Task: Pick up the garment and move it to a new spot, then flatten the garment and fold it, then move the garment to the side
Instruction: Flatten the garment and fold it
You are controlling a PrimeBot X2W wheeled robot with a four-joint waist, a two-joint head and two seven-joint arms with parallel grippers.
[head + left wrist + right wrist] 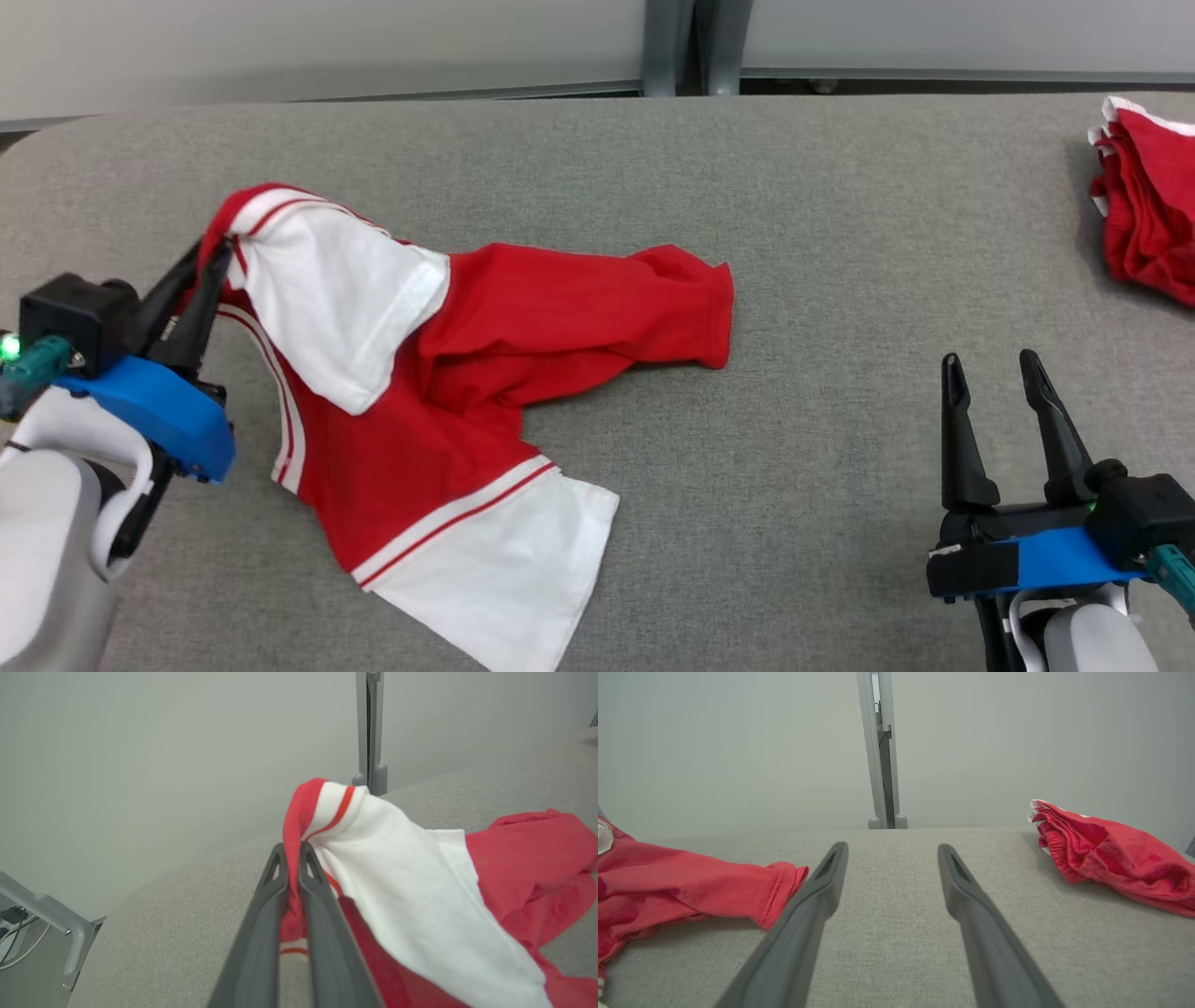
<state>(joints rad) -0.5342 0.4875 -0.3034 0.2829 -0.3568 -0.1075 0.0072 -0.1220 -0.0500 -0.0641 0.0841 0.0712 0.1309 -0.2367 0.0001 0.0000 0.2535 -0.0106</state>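
**Left gripper (213, 254) clamped on garment (504, 336); right gripper (991, 364) free.**

The red-and-white garment lies crumpled on the left half of the grey table (840, 233). One red part stretches toward the middle and a white panel reaches the near edge. The left gripper's fingers are pressed together on a striped red-and-white fold at the garment's left end, near the table's left edge. The left wrist view shows cloth pinched between them and standing up past the tips. The right gripper sits over the near right part of the table, fingers well apart, nothing between them, clear of the garment. A second red pile (1153, 205) lies at the far right edge.
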